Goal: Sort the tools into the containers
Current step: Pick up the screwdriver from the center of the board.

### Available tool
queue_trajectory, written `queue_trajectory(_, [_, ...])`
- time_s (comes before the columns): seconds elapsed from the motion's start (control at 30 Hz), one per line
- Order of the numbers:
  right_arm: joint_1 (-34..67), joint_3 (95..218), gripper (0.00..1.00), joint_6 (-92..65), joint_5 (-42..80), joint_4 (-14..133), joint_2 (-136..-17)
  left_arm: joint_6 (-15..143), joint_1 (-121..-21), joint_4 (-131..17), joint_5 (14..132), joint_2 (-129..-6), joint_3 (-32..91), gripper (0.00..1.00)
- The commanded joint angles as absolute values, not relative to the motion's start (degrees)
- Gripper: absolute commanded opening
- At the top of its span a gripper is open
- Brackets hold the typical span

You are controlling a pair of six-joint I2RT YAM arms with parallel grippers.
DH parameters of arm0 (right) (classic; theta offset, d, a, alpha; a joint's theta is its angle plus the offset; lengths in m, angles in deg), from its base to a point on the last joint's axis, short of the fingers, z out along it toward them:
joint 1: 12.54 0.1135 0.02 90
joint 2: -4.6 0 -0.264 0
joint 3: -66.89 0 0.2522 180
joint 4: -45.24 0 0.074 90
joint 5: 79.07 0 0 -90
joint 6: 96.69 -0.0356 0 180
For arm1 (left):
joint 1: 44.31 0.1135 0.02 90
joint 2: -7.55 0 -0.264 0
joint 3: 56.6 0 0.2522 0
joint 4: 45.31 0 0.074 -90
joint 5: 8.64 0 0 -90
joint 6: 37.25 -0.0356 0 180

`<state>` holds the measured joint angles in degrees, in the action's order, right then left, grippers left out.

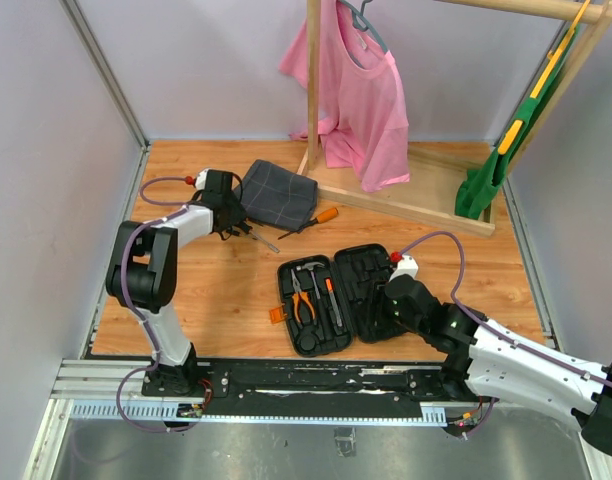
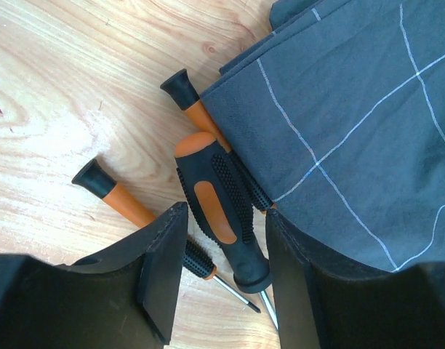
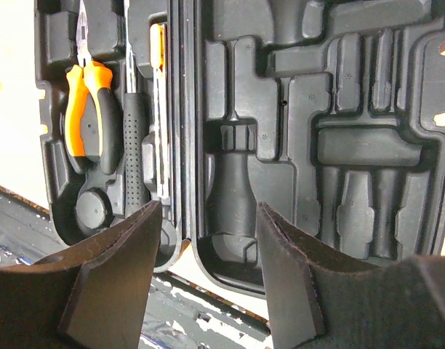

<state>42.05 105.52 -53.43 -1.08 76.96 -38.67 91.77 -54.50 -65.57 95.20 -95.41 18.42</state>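
The black tool case (image 1: 371,270) lies open mid-table. Its left half holds pliers (image 3: 88,116), a hammer (image 1: 308,272) and a slim utility knife; its right half (image 3: 331,145) shows empty moulded slots. My right gripper (image 3: 208,218) is open and empty over the case's near edge (image 1: 391,300). My left gripper (image 2: 222,229) is open at the far left (image 1: 231,218), its fingers either side of a thick black-and-orange screwdriver (image 2: 219,203) without touching it. Two slim screwdrivers (image 2: 121,200) (image 2: 197,109) lie beside it. Another screwdriver (image 1: 321,217) lies right of the cloth.
A dark grey checked cloth (image 2: 353,109) covers part of one slim screwdriver, and shows at the back left in the top view (image 1: 279,193). A wooden rack (image 1: 406,205) with a pink shirt (image 1: 361,90) and a green garment (image 1: 491,170) stands at the back. White walls enclose the table.
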Motion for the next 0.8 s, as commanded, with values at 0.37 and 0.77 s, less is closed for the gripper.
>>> queue_trajectory(0.37, [42.8,104.6,0.6,-54.4,-1.5,78.0,-37.7,93.2,-53.9,-65.0,95.1,-99.4,20.2,0.43])
queue_trajectory(0.77, [42.8,104.7,0.62,-54.8,-1.5,78.1,-37.8,93.9,-53.7,-63.1,92.4,-97.6,19.1,0.23])
